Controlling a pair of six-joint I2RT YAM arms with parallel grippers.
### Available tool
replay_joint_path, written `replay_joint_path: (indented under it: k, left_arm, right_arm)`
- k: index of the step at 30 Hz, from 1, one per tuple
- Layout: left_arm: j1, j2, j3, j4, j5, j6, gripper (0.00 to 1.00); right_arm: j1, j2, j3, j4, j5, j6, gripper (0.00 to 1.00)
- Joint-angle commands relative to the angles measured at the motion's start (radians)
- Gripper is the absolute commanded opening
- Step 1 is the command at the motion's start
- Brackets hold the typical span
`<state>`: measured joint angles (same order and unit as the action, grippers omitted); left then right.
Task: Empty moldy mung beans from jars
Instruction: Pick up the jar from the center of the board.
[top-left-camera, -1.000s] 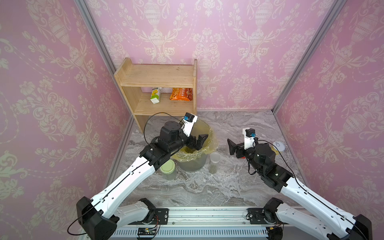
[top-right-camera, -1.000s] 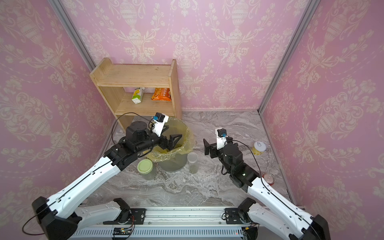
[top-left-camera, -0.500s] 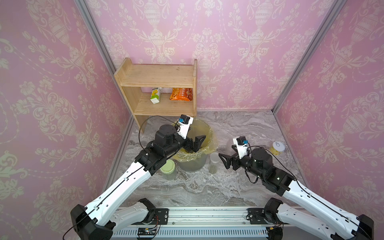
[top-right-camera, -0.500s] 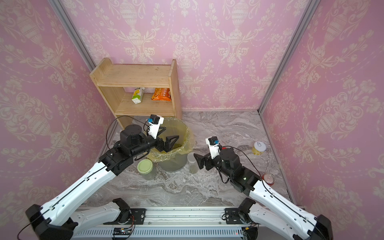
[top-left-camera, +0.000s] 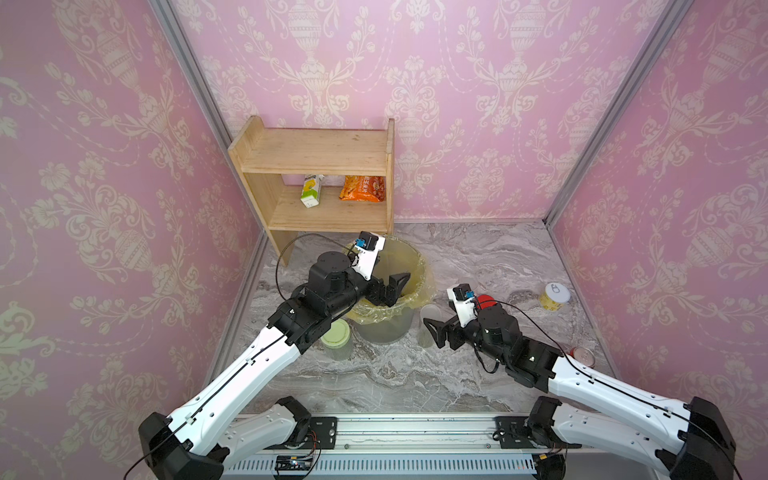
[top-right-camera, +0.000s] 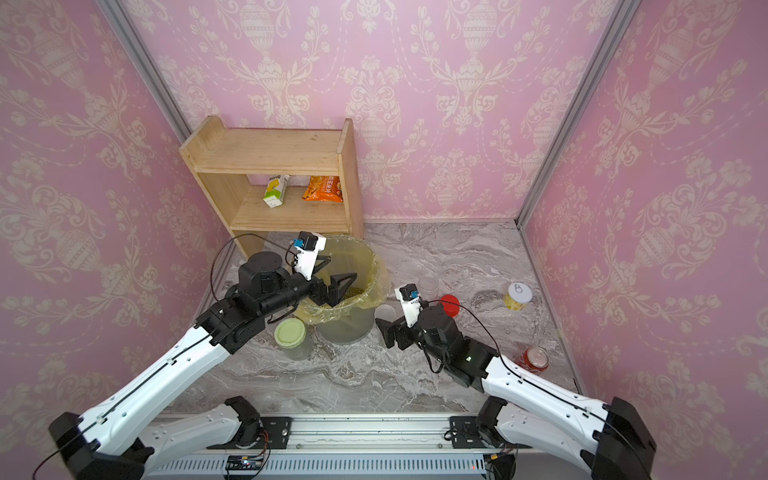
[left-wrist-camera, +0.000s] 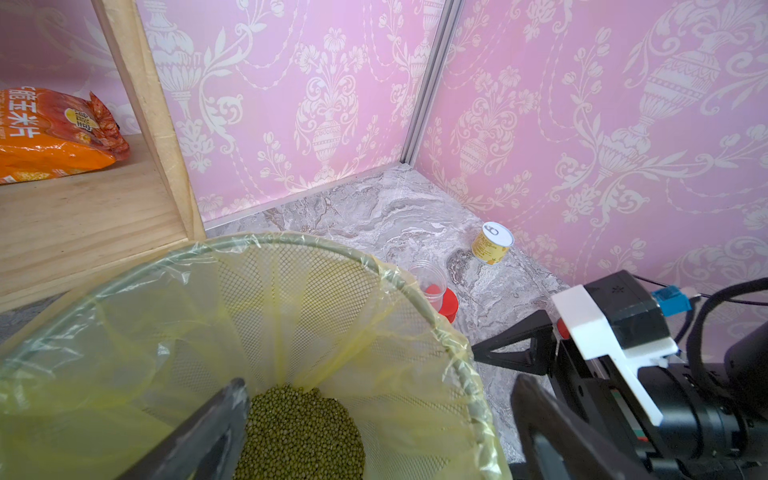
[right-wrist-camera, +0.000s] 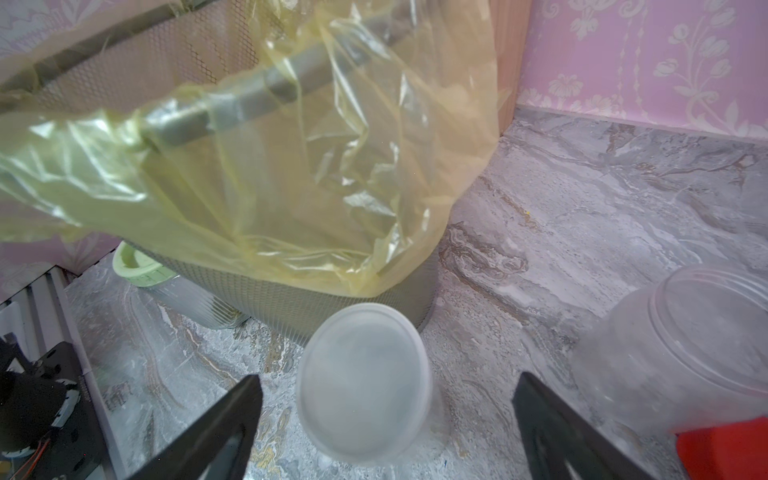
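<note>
We find mung beans (left-wrist-camera: 299, 428) in bin (top-left-camera: 386, 330); red-lid jar (left-wrist-camera: 428, 280) uncapped; slim jar (right-wrist-camera: 361, 378), green-lid jar (top-right-camera: 291, 336) capped; left fingers (top-left-camera: 398, 281), right fingers (right-wrist-camera: 220, 424) wide, empty.

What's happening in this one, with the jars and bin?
Two robot arms are emptying jars into a lined bin; green beans lie at its bottom. The left pincer hangs open over the bin, empty. The right pincer, open, faces the slim white-lidded jar beside the bin without gripping it. An open jar stands by its red lid; the green-lidded jar is shut.
</note>
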<state>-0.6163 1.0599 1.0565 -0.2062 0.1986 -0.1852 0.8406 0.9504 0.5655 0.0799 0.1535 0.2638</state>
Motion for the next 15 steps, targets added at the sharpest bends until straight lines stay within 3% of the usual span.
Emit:
replay_joint_path:
  k: [1,15]
  left_arm:
    - [0.009,-0.005,-0.013,0.007,-0.006,-0.019,0.99]
    - [0.01,0.009,-0.013,0.0,-0.008,-0.017,0.99]
  right_arm:
    - [0.009,0.026,-0.025,0.057,0.062,0.018,0.96]
    - [0.027,0.096,-0.02,0.089,0.102,0.01,0.98]
